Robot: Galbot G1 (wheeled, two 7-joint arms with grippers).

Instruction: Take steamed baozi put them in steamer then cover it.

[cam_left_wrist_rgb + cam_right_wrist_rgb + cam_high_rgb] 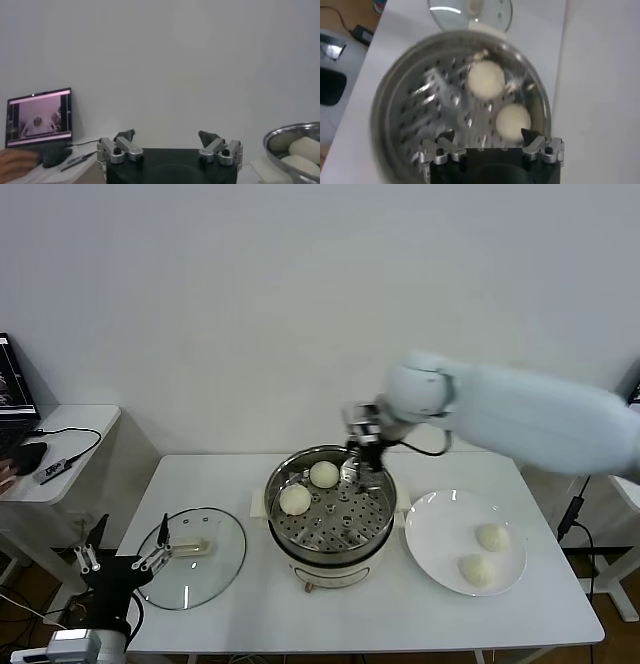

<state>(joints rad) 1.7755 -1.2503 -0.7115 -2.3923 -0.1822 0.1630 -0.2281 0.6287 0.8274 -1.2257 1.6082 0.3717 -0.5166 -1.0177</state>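
Head view: a white rectangular desk (540,604) stands against a plain pale wall (250,304). At its centre sits the round shiny stainless-steel steamer (330,519) with a perforated floor, set on a white electric pot base (330,572). Two small, smooth, cream-white steamed baozi (323,474) lie inside the basket, at its far-left side, close together. Two more baozi (491,536) rest on a flat round white plate (430,529) just to the right of the steamer, one nearer the front edge than the other.

The round clear glass cover (195,559), with metal rim and cream-white bar handle, lies flat on the desk to the left of the steamer, apart from it.

The right hand (364,452) hangs over the far rim of the steamer at the end of a white arm (520,419) reaching in from the right. In the right wrist view its fingers (445,147) stand spread wide apart above the perforated floor, holding nothing, with the two baozi (486,80) lying free just beyond them.

The left hand (120,559) is held high at the front-left corner of the desk, beside the cover; its fingers (122,145) are likewise wide apart and empty.

Room: a small white side table (60,454) at far left carries a cable and dark devices. The left wrist view shows a lit monitor (39,117) there.
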